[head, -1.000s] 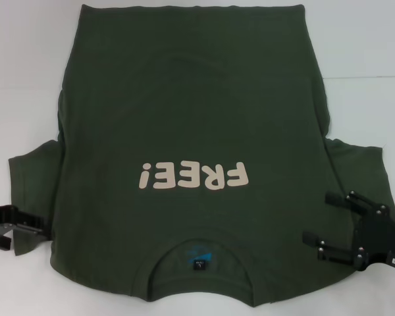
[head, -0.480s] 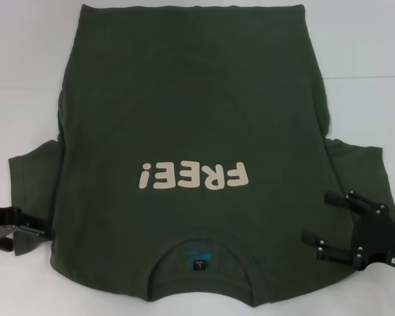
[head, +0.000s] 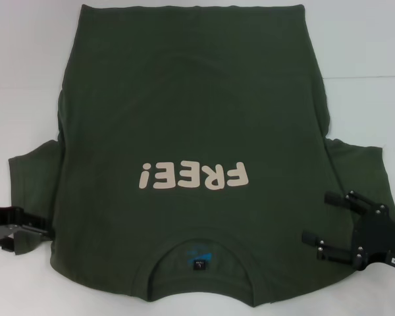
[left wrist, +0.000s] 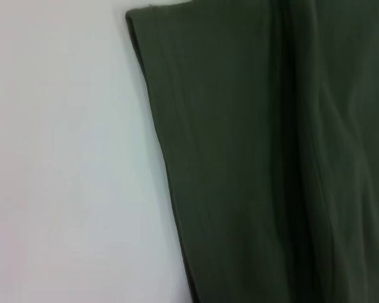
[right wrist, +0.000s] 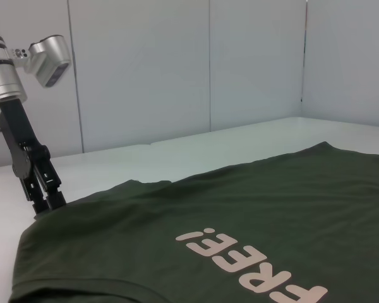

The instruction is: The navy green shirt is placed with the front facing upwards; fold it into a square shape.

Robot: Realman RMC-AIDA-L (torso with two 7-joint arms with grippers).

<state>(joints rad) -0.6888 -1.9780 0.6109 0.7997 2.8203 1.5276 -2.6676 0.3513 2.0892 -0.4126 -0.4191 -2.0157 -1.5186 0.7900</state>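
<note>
Shirt [head: 191,131] flat on the white table [head: 26,66], lettering up, collar toward the robot.
Left gripper [head: 43,230] is open at the sleeve edge; right gripper [head: 316,217] hovers spread open over the other sleeve.

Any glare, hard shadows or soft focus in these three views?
Head view: even light, no glare, the dark green shirt and its lettering crisp, only faint shadow under the right gripper. Left wrist view: the sleeve close up and soft, weave smeared. Right wrist view: near lettering slightly soft, left gripper sharper, walls evenly lit.
</note>
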